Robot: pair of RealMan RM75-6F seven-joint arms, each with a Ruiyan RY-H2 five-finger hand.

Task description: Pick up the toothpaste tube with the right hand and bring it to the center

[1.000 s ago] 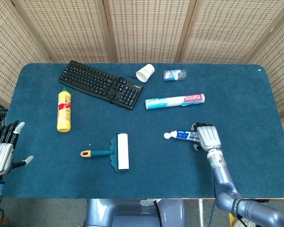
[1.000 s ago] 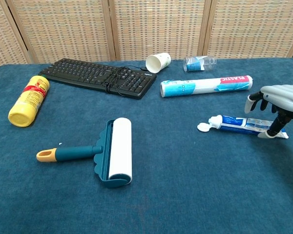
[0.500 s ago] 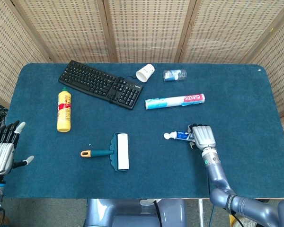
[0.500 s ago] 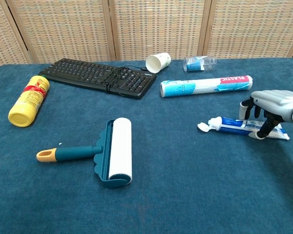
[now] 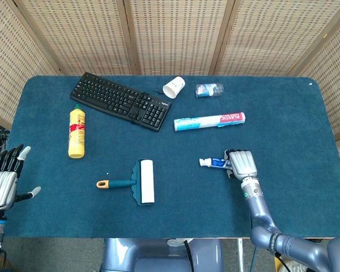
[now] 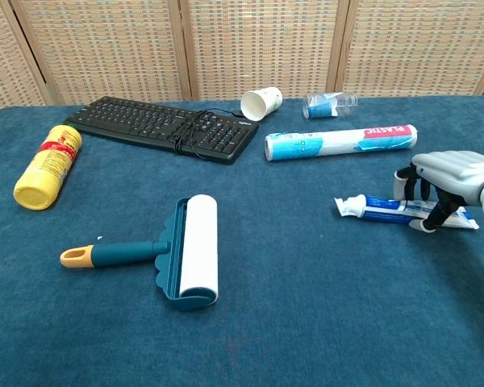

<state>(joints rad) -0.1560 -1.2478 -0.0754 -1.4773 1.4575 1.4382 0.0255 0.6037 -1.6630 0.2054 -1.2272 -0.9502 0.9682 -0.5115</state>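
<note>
The toothpaste tube [image 5: 213,162] [image 6: 387,208] lies right of the table's middle, white cap pointing left. My right hand [image 5: 242,163] [image 6: 445,179] sits over its flat rear end. The fingers curl down the far side and the thumb presses the near side, so the hand grips the tube. The cap end looks slightly raised off the blue cloth. My left hand [image 5: 5,177] hangs beyond the table's left edge, fingers spread and holding nothing; the chest view does not show it.
A lint roller [image 5: 137,181] [image 6: 177,258] lies left of centre. Further back are a black keyboard [image 5: 119,101] [image 6: 165,126], a yellow bottle [image 5: 76,131] [image 6: 48,165], a tipped paper cup [image 5: 173,87] [image 6: 261,103], a long blue-white roll [image 5: 209,120] [image 6: 339,142] and a small clear bottle [image 5: 209,89] [image 6: 329,105].
My right hand lowered onto the tube and closed around its rear end. The cap end shifted slightly right and tipped up from the cloth. The left hand stayed still.
</note>
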